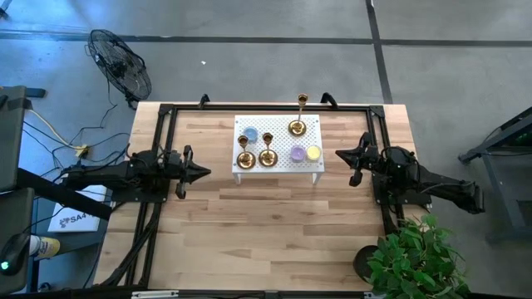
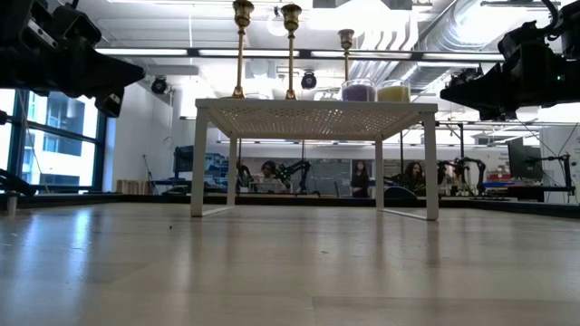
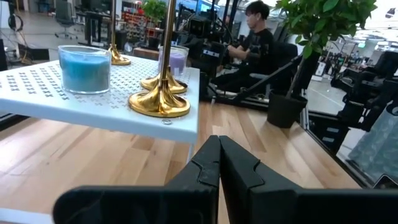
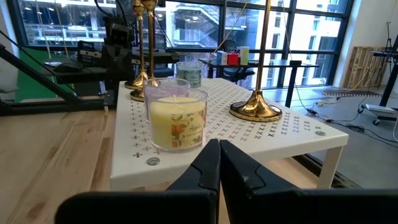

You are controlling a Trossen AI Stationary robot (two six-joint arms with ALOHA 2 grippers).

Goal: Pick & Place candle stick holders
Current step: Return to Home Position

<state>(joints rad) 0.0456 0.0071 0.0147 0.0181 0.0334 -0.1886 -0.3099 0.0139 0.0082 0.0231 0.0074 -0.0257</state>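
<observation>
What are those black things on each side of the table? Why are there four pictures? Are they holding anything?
Those are two robot arms. Each ends in a claw with two fingers: the left claw and the right claw. Both claws are shut and hold nothing. They hang above the wooden table, one on each side of a little white shelf.

One picture looks straight down from above. One looks across from table height. The other two come from small cameras on the arms' wrists, so you see the dark fingers at the bottom.

On the shelf stand three gold candle stick holders, a blue candle, a purple candle and a yellow candle.
</observation>
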